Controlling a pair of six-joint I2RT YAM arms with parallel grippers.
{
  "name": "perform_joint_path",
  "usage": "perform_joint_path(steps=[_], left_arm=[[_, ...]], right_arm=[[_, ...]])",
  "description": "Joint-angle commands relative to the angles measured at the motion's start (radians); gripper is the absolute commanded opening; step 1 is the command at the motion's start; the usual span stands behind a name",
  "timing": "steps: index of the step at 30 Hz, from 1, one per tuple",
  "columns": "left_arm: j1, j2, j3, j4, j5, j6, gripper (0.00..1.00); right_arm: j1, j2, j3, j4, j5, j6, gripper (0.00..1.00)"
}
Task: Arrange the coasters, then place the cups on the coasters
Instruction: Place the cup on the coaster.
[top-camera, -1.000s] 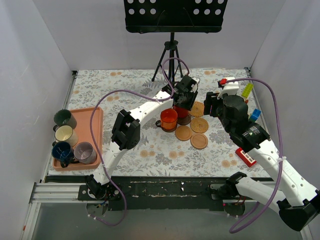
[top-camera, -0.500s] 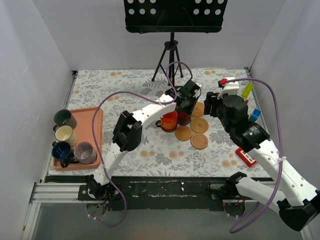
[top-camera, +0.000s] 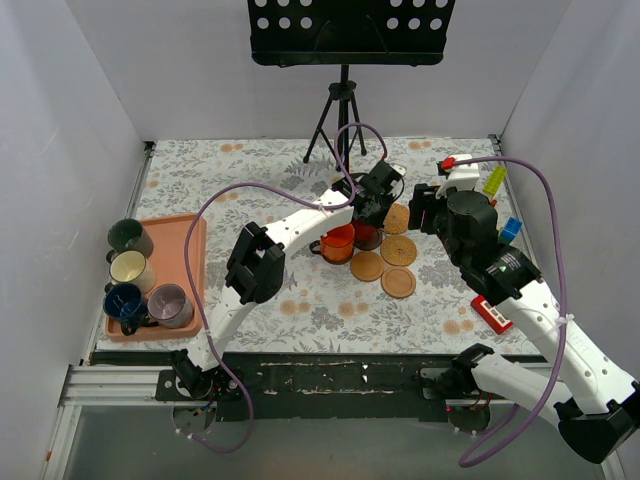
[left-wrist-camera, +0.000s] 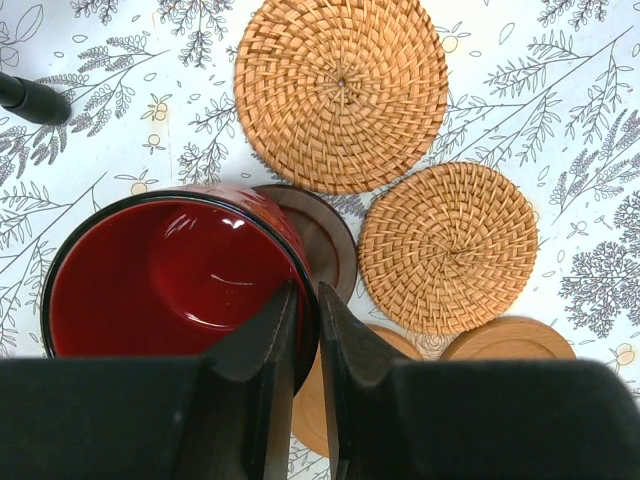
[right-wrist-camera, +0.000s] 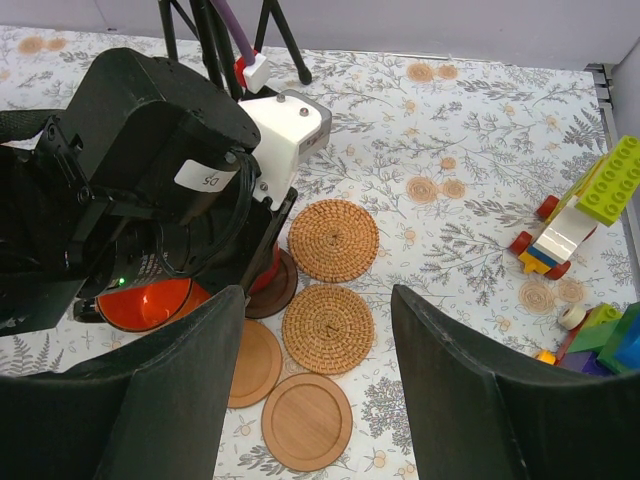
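One rim pinch only — the left gripper (left-wrist-camera: 307, 300) holds the red cup (left-wrist-camera: 170, 270), seemingly off-centre over the brown coaster (left-wrist-camera: 328, 240), so it could tip.

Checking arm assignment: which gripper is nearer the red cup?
Left. The left gripper is clamped on the red cup, one finger inside the wall and one outside. The right gripper hangs open to the cup's right, by the rattan coasters, holding nothing.

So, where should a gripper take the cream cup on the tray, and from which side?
By the rim, from straight above, one finger inside: the cream cup stands upright, mouth open. I would take the rim's right side, as the green cup behind and the blue cup in front crowd it.
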Motion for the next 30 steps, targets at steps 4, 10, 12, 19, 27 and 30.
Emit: perform_joint_path(steps=[4,10,12,19,27,30], left_arm=[[-0.009,-0.111,0.003,-0.003,-0.006,0.007,0.10],[-0.009,-0.100,0.007,0.008,-0.002,0.010,0.10],[-0.009,-0.100,0.010,0.014,-0.002,0.013,0.09],[-0.009,-0.082,0.043,0.034,0.009,0.020,0.02],[-0.009,-0.074,0.059,0.048,0.017,0.018,0.00],[-0.009,-0.072,0.055,0.048,0.023,0.020,0.00]], right_arm=[[-0.005,-0.019,0.000,0.034,0.019,0.006,0.68],[-0.005,-0.019,0.000,0.034,0.019,0.006,0.68],[-0.005,-0.017,0.001,0.036,0.019,0.004,0.68],[-0.005,-0.019,0.001,0.033,0.015,0.004,0.68],[-0.005,-0.019,0.001,0.031,0.015,0.006,0.68],[-0.005,-0.019,0.001,0.033,0.015,0.006,0.68]])
